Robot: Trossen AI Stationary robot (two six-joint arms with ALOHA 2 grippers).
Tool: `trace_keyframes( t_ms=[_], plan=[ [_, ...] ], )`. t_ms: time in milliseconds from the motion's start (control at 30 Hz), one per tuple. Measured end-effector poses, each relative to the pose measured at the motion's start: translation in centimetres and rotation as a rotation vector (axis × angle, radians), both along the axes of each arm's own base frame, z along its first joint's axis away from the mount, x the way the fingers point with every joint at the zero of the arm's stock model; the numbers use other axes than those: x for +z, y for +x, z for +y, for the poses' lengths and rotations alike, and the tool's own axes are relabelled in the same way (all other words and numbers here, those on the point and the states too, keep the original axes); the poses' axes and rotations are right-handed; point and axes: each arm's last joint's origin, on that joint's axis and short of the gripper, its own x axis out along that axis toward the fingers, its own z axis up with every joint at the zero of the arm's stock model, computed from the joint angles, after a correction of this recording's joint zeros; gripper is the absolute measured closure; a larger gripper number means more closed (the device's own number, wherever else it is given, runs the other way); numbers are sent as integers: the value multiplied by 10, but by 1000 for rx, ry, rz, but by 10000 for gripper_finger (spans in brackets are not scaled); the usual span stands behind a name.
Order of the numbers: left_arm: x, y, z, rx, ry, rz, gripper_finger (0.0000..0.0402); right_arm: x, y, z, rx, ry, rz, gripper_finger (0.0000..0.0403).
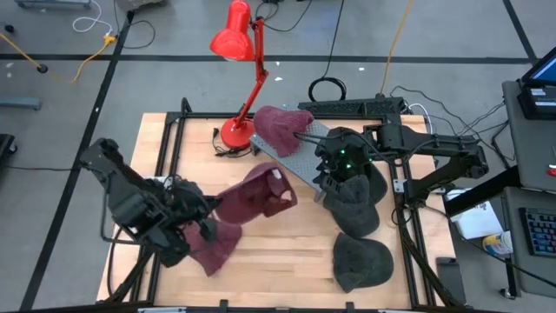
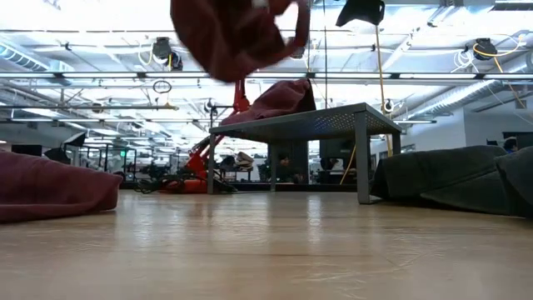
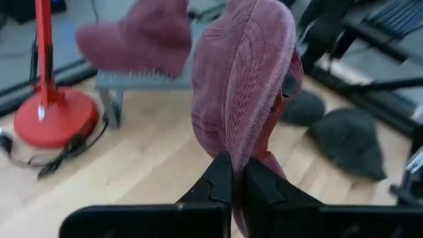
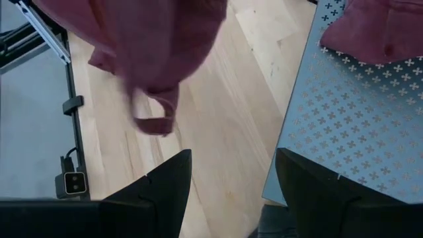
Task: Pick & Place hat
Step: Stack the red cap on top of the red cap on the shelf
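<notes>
My left gripper (image 1: 211, 209) is shut on a maroon hat (image 1: 256, 193) and holds it above the wooden table, left of the middle. The low view shows this hat (image 2: 237, 33) high up. A second maroon hat (image 1: 213, 248) lies flat on the table below my left arm. A third maroon hat (image 1: 280, 124) rests on the grey perforated platform (image 1: 300, 152). My right gripper (image 4: 231, 178) hangs open over the platform's near edge with nothing between its fingers. My left gripper pinches the near edge of the maroon hat (image 3: 246, 153) between its two shut fingers (image 3: 218, 178). The fingers slant down toward the table's right side. The hat reaches out beyond the fingertips, lifted clear of the table, with a strap loop (image 4: 155, 116) dangling.
Three dark grey hats (image 1: 356, 204) (image 1: 360, 261) lie on the table's right side. A red desk lamp (image 1: 239, 130) stands at the far edge beside the platform, its cable (image 3: 59, 155) on the wood. Bare wood (image 1: 287, 252) shows between the hats.
</notes>
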Motion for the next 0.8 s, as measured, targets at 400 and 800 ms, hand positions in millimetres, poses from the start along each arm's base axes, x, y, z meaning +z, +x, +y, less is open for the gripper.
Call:
trace_keyframes(
  t_ms=[400,800],
  plan=[
    [26,-15,-11,-41,103,-266,392,17,16,15,74,-15,-245,190],
    [55,14,-13,-59,125,-402,392,48,34,41,79,-77,-638,190]
  ],
)
